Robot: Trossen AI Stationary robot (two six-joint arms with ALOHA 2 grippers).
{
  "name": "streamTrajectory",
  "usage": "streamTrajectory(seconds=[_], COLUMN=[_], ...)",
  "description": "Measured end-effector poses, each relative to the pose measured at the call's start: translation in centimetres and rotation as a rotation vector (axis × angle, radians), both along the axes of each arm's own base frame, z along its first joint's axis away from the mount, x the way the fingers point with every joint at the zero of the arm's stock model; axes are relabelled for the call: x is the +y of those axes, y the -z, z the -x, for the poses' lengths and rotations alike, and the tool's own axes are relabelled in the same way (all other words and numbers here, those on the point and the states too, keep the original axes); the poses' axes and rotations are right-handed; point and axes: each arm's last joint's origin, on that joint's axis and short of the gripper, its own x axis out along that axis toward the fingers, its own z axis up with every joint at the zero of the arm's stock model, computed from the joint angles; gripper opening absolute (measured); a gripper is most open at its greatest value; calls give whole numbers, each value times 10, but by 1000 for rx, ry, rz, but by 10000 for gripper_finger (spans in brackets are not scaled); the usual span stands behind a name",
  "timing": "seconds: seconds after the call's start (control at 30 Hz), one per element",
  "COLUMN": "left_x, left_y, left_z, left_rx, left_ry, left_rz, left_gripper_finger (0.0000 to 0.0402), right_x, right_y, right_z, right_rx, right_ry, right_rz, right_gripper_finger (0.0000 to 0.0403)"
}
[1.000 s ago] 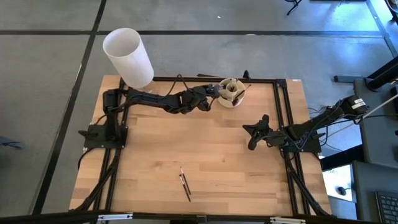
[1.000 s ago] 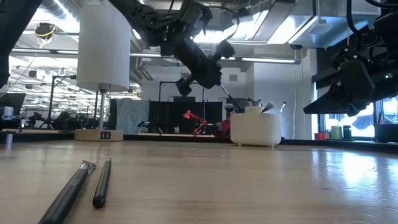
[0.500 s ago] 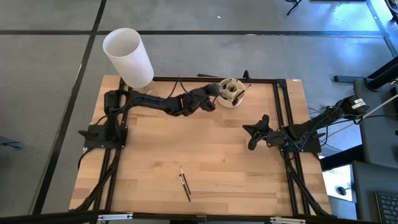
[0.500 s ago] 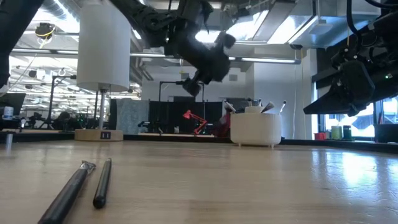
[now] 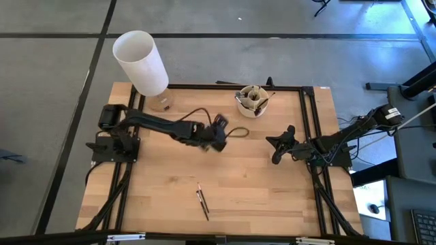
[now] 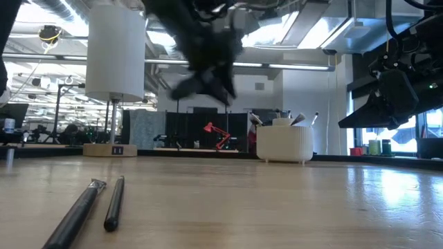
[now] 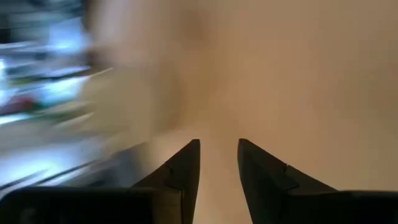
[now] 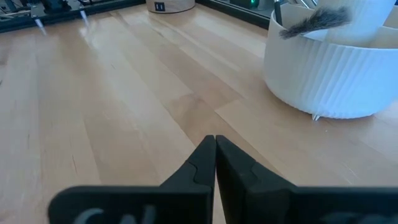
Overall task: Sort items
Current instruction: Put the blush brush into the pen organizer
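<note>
Left gripper [image 5: 216, 133] sat mid-frame in the high view, jaws slightly parted, empty. Right gripper [image 5: 276, 151] waited right of centre, pinched closed. Cup [image 5: 253, 101] at upper centre, some brushes already inside. Two brushes [image 5: 201, 201] lay at lower centre. Best approached from above, across one handle. Lying touching or merely side by side shown only by low view.

Tall white cylinder [image 5: 141, 62], ribbed beige cup [image 5: 253, 101], possibly compartmented.
</note>
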Motion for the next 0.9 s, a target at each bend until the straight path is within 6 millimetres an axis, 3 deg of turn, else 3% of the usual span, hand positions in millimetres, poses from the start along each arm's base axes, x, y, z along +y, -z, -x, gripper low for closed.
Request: streamTrajectory(seconds=[0.17,0.27,0.37,0.53,0.7,0.9], left_x=[-31,-54,-85,-124,-142,-148], left_y=[4,9,34,60,65,67], left_z=[18,17,27,41,43,45], left_rx=[129,195,334,413,377,373], left_ry=[75,101,142,244,279,326], left_rz=[729,990,976,771,657,642], left_gripper_finger=[93,87,81,78,87,102], right_x=[0,0,0,0,0,0], right_y=[0,0,0,0,-1,0], right_z=[0,0,0,0,0,0], right_rx=[-2,-9,-15,-17,-19,-14], right_ry=[2,5,7,8,7,6], right_rz=[-3,-13,-21,-23,-22,-17], right_gripper_finger=[13,13,13,13,13,13])
